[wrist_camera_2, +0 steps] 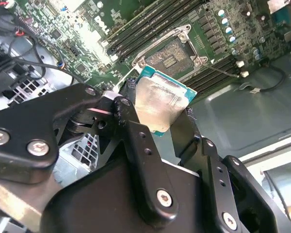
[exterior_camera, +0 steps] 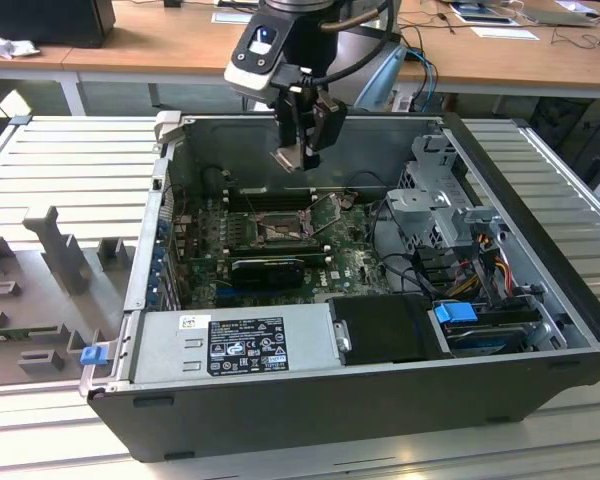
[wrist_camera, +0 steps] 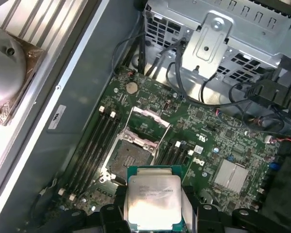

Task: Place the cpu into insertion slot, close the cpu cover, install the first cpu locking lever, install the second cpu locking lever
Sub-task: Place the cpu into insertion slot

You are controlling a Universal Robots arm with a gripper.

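- The black two-fingered claw (wrist_camera_2: pixel 160 119) is shut on the cpu (wrist_camera_2: pixel 161 102), a small flat square chip with a pale silvery metal lid on a green board. One finger presses each of two opposite edges. Gripping by the edges probably leaves the underside free to meet the socket.
- In the first wrist view the cpu (wrist_camera: pixel 153 199) sits between the fingers with its metal top facing the camera, and the claw (wrist_camera: pixel 153 216) carries it roughly level.
- The insertion slot (wrist_camera: pixel 130 156), a square dark socket with a metal-edged rim, lies on the board beyond the chip and is bare. The chip hangs apart from it and is not yet seated.
- The cpu cover (wrist_camera: pixel 153 117), a thin silvery-grey metal frame with a square window, appears swung up on the far side of the slot, which would leave the way in open.
- In the exterior view the arm reaches down from above into the open dark-grey computer case (exterior_camera: pixel 330 410). The wrist points nearly straight down, and the claw (exterior_camera: pixel 302 150) hangs well above the socket (exterior_camera: pixel 280 228).
- Long black memory slots (wrist_camera: pixel 94 141) flank the socket on the green motherboard (wrist_camera: pixel 208 131).
- The case rests on a ribbed pale metal worktop (exterior_camera: pixel 70 160).
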